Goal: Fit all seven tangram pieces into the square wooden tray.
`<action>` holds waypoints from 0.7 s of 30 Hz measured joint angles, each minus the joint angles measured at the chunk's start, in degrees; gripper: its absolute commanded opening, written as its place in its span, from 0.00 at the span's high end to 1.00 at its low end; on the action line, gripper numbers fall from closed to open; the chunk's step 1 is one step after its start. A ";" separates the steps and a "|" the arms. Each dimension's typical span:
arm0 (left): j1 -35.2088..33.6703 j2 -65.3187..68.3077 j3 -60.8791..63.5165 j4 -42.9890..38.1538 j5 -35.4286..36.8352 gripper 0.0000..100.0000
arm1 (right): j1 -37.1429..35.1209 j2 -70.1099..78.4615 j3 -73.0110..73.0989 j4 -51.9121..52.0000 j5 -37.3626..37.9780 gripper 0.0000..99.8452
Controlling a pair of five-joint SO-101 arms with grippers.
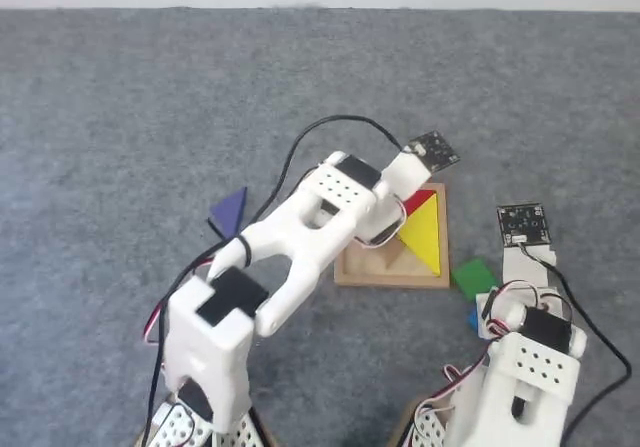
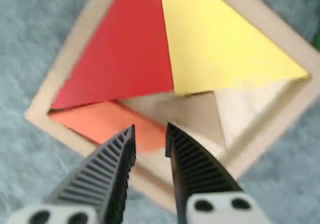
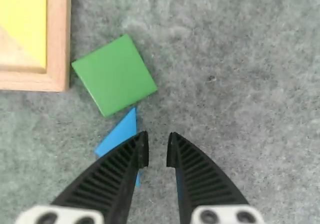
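The square wooden tray (image 1: 390,279) lies mid-table, and in it are a red triangle (image 2: 125,53), a yellow triangle (image 2: 220,38) and an orange piece (image 2: 107,124). My left gripper (image 2: 150,136) hovers just above the orange piece and the bare tray floor, its fingers a narrow gap apart and holding nothing. A green square (image 3: 114,75) lies on the carpet just outside the tray's rim (image 3: 59,38), with a blue triangle (image 3: 119,136) touching its corner. My right gripper (image 3: 157,144) hangs beside the blue triangle, slightly open and empty. A purple triangle (image 1: 230,210) lies left of the tray.
Grey carpet covers the whole table. The left arm (image 1: 300,237) stretches across the tray's left half and hides it in the high view. The right arm's base (image 1: 520,367) stands at the front right, with its gripper close to the green square (image 1: 473,275).
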 measured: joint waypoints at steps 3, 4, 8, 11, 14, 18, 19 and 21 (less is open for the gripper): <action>-2.20 1.49 -2.55 0.18 -0.09 0.90 | 0.00 0.00 0.00 0.00 0.00 0.91; -3.08 1.49 -3.16 0.26 0.18 0.90 | 0.00 0.00 0.00 0.00 0.00 0.91; -4.31 -0.09 -3.87 2.37 0.18 0.93 | -0.09 0.00 0.00 0.00 0.00 0.91; -2.20 -5.45 -1.23 2.81 0.18 0.92 | -0.35 0.00 0.00 0.00 0.00 0.91; 2.20 -11.16 5.36 2.55 0.18 0.92 | -0.35 0.00 0.00 0.00 0.00 0.91; 7.12 -15.91 15.30 -2.11 -0.09 0.92 | -0.35 0.00 0.00 0.00 0.00 0.91; 7.38 -16.09 16.70 -3.08 -0.09 0.92 | -0.35 0.00 0.00 0.00 0.00 0.91; 7.82 -16.09 17.76 -4.13 -0.09 0.92 | -0.35 0.00 0.00 0.00 0.00 0.91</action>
